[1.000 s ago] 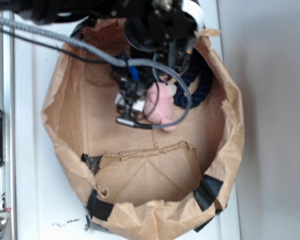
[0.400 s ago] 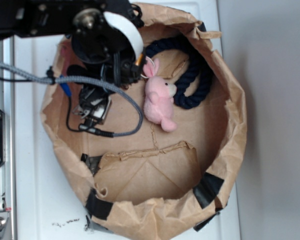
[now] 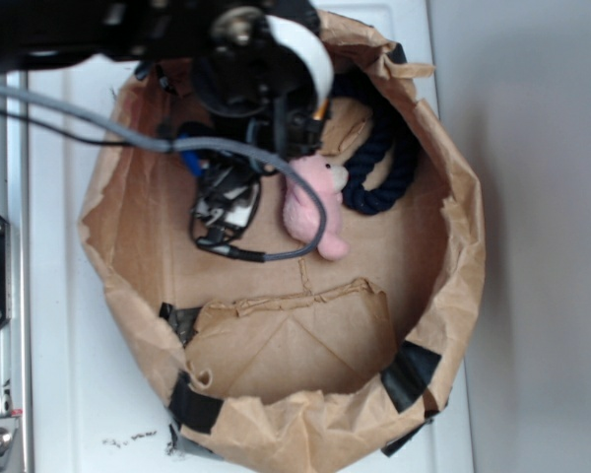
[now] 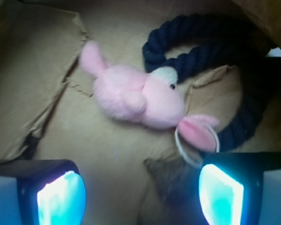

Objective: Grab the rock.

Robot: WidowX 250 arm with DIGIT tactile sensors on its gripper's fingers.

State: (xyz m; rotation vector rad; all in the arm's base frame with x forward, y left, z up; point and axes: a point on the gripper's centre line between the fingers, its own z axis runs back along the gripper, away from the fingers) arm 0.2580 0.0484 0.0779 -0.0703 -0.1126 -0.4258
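The gripper hangs with jaws wide apart, the rock between them near the right finger. The pink bunny and dark rope crowd just beyond.

The robot arm is black, with a white curved band on one joint. A grey braided cable and thin black wires run along it. The tool has black fingers with glowing cyan pads.

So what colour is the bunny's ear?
Pink. The bunny's ear shows best in the wrist view.
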